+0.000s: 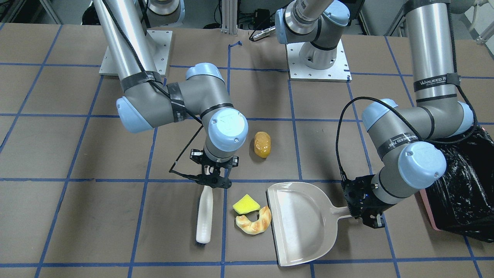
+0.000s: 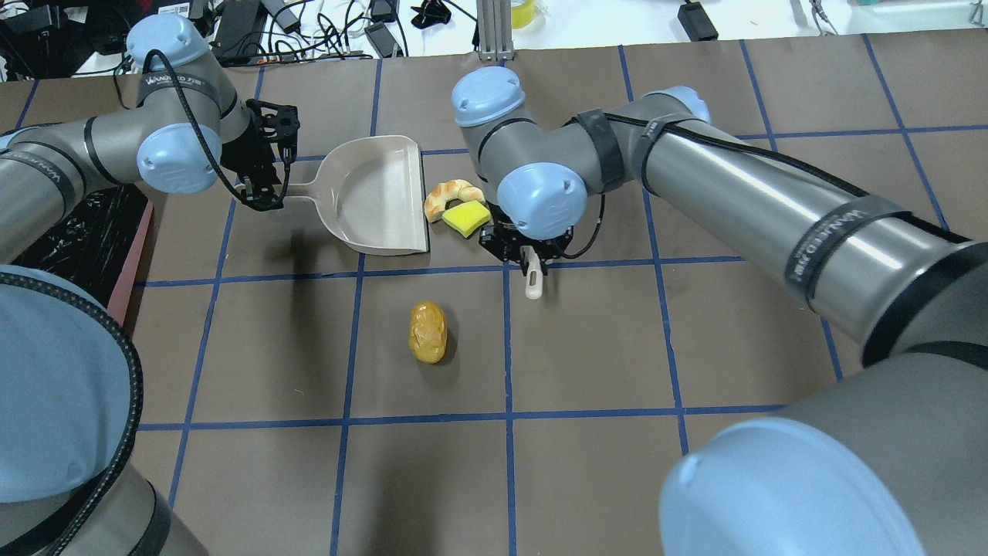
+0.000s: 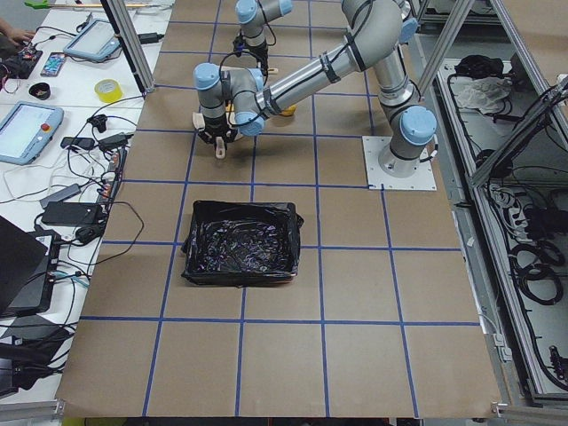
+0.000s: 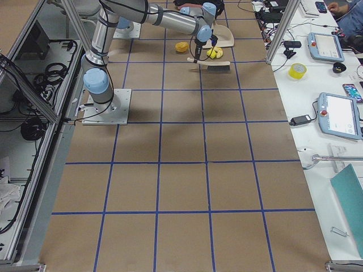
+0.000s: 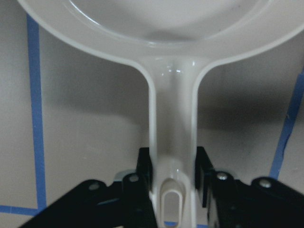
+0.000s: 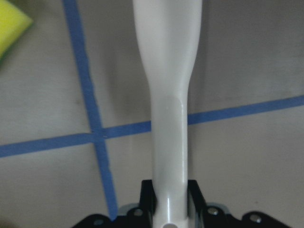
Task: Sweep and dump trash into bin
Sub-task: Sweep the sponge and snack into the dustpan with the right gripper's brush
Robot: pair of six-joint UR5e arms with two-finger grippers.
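The yellow-green sponge wedge (image 1: 246, 204) and the croissant (image 1: 254, 224) lie together at the open lip of the cream-white dustpan (image 1: 301, 220). The bread roll (image 1: 262, 144) lies apart, nearer the robot. My left gripper (image 1: 364, 214) is shut on the dustpan handle (image 5: 173, 118). My right gripper (image 1: 214, 175) is shut on the handle of a white brush (image 1: 204, 216), which lies beside the sponge on the side away from the pan. The bin (image 1: 459, 185), pink with a black bag, stands beyond the left arm.
The brown table cover has a blue tape grid (image 1: 227, 181). Both arm base plates (image 1: 318, 61) sit at the robot's edge. Tablets, cables and a tape roll (image 3: 108, 90) lie on the white bench past the far edge.
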